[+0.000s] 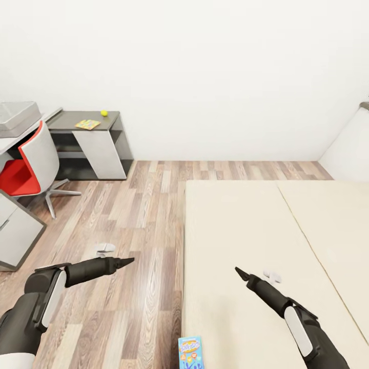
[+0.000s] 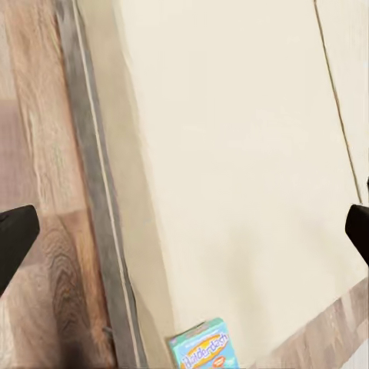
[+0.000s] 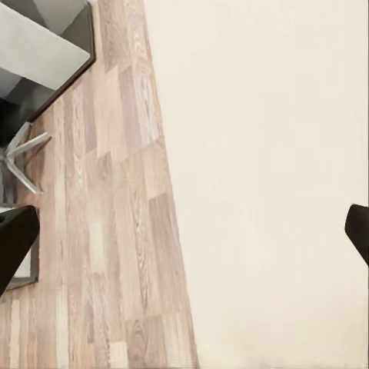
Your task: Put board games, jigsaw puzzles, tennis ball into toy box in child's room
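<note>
Item, nearest: small blue board game [image 1: 190, 352], lying flat on the near edge of the bed [image 1: 246, 230], below and between both grippers, closer to the right one; in the left wrist view the same box [image 2: 206, 347] sits at the mattress corner beside the wood floor [image 2: 31, 154]. Right gripper [image 1: 239, 272]: empty, poised over the mattress; in its wrist view the dark fingertips [image 3: 15, 242] stand wide apart, so the jaws are parted. Left gripper [image 1: 129, 261]: empty, over the floor just off the bed's side, fingertips [image 2: 15, 234] likewise spread apart. Step in hand, as judged: fetching the blue box. To do it well, lower the right gripper straight onto the box, take it across its narrow side, and lift before turning toward the desk; a thin flat box on soft bedding may slip or tilt if pinched at one corner. Further off, beyond the left gripper: red-and-white chair [image 1: 31, 164]; table [image 1: 110, 115] with one jigsaw puzzle [image 1: 87, 124] and the tennis ball [image 1: 104, 113] on its dark top surface, well apart from either gripper. Container: toy box [image 1: 18, 115], translucent grey, on the higher desktop; contents cannot be made out from here.
</note>
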You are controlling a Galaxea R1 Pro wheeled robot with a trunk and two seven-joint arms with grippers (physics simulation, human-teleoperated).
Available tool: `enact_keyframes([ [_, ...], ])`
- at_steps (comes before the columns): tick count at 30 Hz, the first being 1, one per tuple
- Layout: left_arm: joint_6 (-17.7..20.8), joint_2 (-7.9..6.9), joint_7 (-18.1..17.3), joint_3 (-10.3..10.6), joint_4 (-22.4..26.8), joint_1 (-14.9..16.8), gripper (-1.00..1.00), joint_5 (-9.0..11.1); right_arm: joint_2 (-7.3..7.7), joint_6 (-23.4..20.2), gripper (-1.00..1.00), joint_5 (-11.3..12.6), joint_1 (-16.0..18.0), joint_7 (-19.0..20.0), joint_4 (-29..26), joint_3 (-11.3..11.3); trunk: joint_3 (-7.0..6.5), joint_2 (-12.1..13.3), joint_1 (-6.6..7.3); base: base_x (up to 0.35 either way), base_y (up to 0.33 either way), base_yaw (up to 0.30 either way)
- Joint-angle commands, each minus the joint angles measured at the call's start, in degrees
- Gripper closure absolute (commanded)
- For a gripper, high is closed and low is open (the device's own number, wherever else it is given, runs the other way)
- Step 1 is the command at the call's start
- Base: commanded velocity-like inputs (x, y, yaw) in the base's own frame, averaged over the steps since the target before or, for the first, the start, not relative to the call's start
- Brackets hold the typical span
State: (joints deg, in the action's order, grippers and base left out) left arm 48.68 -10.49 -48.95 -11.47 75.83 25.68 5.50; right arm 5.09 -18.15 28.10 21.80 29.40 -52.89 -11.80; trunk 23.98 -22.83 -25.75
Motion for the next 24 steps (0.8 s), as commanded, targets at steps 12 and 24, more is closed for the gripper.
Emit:
enact_keyframes([
  [12,-1.1,3.58,20.9,0.3,-0.4,0.1,-1.0,0.3,-0.19,2.3,-1.0,-1.6,0.3,-3.1,3.7,0.1,-1.06,-0.1,-0.03,0.0,0.0,0.0],
  [24,-1.2,4.06,23.6,0.3,-0.5,0.1,-1.0,0.2,-0.67,3.4,-1.0,-2.1,0.3,-13.6,3.7,0.1,-2.21,-0.1,-0.03,0.0,0.0,0.0],
])
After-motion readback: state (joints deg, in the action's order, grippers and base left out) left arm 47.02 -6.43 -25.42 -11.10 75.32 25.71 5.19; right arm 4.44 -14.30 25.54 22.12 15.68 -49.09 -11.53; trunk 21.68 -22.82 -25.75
